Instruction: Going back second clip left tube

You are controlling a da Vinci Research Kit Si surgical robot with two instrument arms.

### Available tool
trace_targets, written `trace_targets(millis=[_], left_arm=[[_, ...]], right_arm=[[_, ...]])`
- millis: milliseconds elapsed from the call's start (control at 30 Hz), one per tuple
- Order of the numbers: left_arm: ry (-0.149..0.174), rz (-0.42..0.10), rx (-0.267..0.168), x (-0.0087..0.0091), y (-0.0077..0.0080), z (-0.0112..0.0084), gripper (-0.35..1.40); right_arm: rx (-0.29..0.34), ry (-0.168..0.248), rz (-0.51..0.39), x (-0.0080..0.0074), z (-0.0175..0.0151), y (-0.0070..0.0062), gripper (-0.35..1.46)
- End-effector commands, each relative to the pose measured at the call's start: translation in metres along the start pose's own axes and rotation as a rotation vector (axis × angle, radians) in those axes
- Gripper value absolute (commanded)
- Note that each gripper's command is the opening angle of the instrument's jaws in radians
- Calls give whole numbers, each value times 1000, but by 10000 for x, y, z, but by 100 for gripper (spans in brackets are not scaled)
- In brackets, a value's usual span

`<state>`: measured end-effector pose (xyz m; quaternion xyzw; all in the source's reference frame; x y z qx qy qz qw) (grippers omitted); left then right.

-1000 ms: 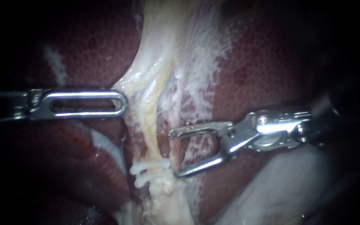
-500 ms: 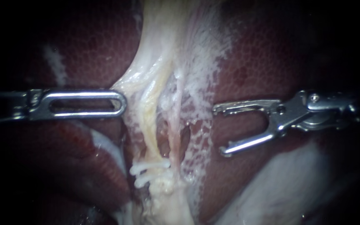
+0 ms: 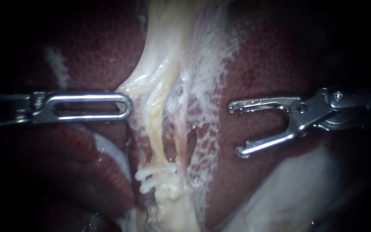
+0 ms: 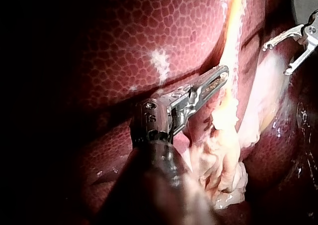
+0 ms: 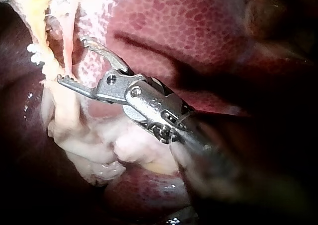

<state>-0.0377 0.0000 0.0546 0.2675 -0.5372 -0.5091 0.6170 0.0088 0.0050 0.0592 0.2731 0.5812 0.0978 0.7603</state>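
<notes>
The right instrument (image 3: 237,129) is drawn back toward the right. A second ago its tips reached the tubes just beside the clips; now they stand well apart from them over the liver (image 3: 280,64). Its jaws are spread wide and hold nothing. Two white clips (image 3: 153,178) sit across the low end of the yellowish left tube (image 3: 154,129), one just under the other, where they were before. A thinner pink tube (image 3: 181,137) runs beside it, bare of any clip. The left instrument (image 3: 127,106) has not shifted. Its slotted jaws lie together on the edge of the pale tissue (image 3: 134,92), which is drawn out to a point toward them, above the clips.
</notes>
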Motion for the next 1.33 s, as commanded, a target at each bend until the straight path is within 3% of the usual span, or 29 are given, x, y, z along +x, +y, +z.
trace_targets(millis=[33,600,1333], left_arm=[[-1,2,-3,1,1,2,-35],[21,21,4,24,4,49,-35],[22,22,5,25,5,49,-35]], right_arm=[[0,0,0,0,0,0,60],[0,0,0,1,0,-1,60],[1,0,-6,1,-1,-3,60]])
